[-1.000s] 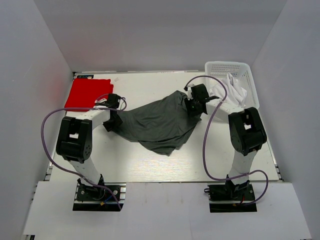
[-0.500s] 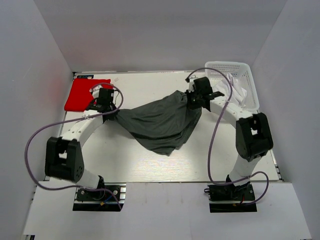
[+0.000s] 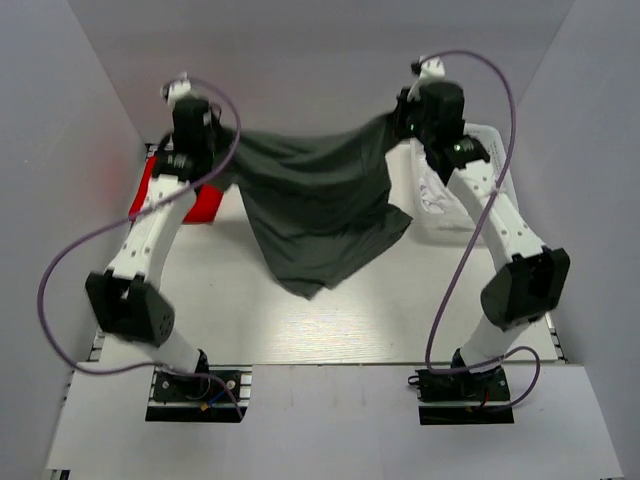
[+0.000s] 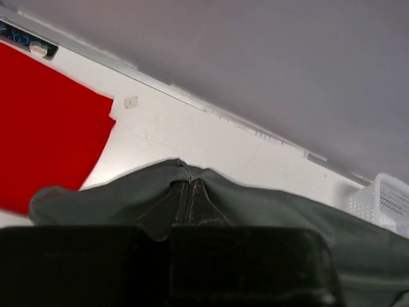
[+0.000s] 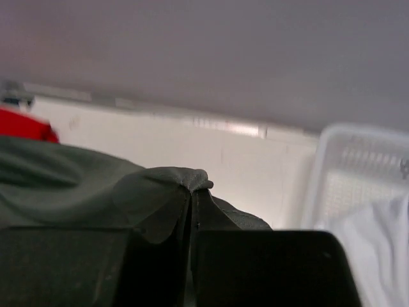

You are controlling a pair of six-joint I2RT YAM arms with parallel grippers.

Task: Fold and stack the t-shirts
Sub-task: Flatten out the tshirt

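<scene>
Lifted now, dark grey t-shirt (image 3: 320, 215) hangs spread, partly hiding red t-shirt (image 4: 45, 128).

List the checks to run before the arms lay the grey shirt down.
1. Left tool shut on grey shirt: ok.
2. Right tool shut on its other end: ok.
3. Shirt hangs flat between them: not ok; it sags in folds and droops to a point.
4. Low point off the table: cannot tell.
5. Red shirt clear of the grey one: cannot tell; they overlap in the top view.
6. White shirt in the basket: ok.
</scene>
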